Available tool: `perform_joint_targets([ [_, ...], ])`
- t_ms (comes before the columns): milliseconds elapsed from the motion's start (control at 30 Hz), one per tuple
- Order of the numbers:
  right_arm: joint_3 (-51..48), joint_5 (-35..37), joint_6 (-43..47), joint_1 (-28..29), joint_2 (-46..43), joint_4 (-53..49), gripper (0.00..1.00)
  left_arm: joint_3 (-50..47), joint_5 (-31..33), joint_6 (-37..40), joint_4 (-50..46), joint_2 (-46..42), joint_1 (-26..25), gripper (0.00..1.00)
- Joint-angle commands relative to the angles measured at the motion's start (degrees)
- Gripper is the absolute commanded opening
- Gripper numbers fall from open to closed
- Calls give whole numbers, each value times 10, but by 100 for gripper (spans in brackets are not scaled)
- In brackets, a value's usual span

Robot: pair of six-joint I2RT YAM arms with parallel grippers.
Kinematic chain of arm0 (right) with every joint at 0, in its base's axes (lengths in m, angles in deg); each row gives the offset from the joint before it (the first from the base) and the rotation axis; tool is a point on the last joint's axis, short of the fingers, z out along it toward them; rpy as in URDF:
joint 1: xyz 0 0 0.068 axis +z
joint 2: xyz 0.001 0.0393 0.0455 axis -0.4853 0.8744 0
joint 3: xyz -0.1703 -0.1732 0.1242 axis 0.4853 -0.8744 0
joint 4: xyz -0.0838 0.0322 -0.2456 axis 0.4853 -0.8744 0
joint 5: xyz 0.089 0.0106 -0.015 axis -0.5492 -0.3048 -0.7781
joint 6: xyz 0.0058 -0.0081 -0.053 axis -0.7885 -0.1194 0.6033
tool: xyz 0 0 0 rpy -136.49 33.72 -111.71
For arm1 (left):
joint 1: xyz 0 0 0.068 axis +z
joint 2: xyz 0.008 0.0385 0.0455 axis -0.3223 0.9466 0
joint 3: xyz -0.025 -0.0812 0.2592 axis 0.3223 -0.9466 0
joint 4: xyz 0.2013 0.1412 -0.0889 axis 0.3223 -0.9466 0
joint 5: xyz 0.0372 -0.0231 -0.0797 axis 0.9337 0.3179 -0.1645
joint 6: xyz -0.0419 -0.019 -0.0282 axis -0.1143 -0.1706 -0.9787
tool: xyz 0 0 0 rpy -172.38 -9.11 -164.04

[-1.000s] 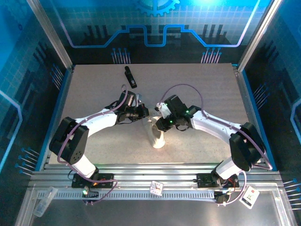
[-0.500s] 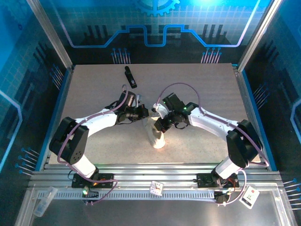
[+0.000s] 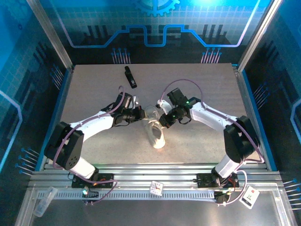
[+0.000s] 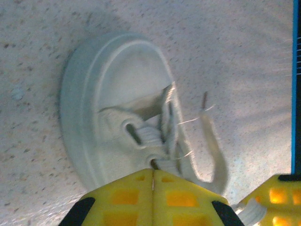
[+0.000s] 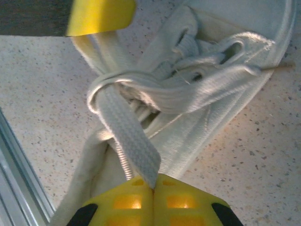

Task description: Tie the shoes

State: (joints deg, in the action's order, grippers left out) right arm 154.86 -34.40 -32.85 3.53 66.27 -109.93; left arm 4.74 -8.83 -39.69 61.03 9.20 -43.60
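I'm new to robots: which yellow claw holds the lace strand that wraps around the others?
The right gripper: the flat strand from its shut tips loops around the bunched strands, which lead to the left gripper.

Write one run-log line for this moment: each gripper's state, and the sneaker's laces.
left gripper: shut on laces | right gripper: shut on laces | sneaker: on table | knot: one lace wrapped around other strands

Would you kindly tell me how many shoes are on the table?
1. The white sneaker sits near the middle of the table, its laces pinched by the left claw and right claw. No sign of a hidden second.
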Motion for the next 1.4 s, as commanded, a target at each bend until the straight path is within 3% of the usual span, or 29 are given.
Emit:
perform_joint_targets([
  [0,17,3,29,-14,20,-31,0,-26,15,21,3,-17,12,0],
  [500,4,-7,38,-49,63,-21,0,-115,-14,4,87,-16,39,0],
  [833,-9,-53,58,-54,54,-4,0,-142,-25,-9,125,-27,42,0],
  [867,-12,-69,62,-53,47,1,2,-141,-28,-7,130,-30,42,0],
  [900,-15,-80,61,-54,40,8,12,-136,-34,-3,129,-31,42,0],
  [1000,-28,-110,54,-65,7,33,34,-107,-53,20,99,-30,42,21],
  [1067,-30,-135,44,-82,-11,42,39,-93,-48,37,71,-42,42,34],
  [1167,-29,-164,30,-106,-29,43,41,-79,-27,60,32,-67,44,40],
  [1367,-24,-200,-3,-116,-19,67,41,-33,0,138,-50,-95,46,42],
])
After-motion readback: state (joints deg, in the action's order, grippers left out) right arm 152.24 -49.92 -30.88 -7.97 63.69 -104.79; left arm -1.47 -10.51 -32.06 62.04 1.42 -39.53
